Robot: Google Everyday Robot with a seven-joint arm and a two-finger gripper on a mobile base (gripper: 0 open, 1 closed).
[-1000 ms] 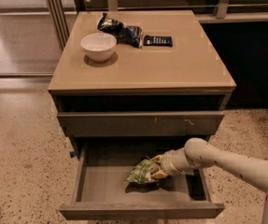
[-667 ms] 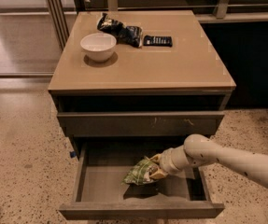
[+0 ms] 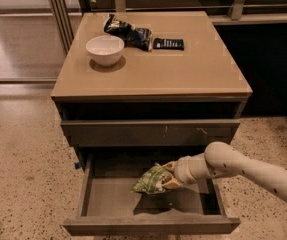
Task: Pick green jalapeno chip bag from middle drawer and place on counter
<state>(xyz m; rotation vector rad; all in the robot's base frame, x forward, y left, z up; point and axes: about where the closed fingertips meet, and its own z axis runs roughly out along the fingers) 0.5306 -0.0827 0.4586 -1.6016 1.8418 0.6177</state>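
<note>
Inside the middle drawer [image 3: 108, 202], jaws of the gripper [image 3: 169, 178] pinch the green jalapeno chip bag [image 3: 149, 180]; its glossy edge could slip.

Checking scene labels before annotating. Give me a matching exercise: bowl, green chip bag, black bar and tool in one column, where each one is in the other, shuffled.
Column 1
1. bowl
2. green chip bag
3. black bar
4. tool

Column 2
A. back of the counter, right of the dark bag
B. inside the open drawer, shut on a bag
C. left part of the counter
D. gripped, in the open drawer

Pairs: 1-C, 2-D, 3-A, 4-B
</note>
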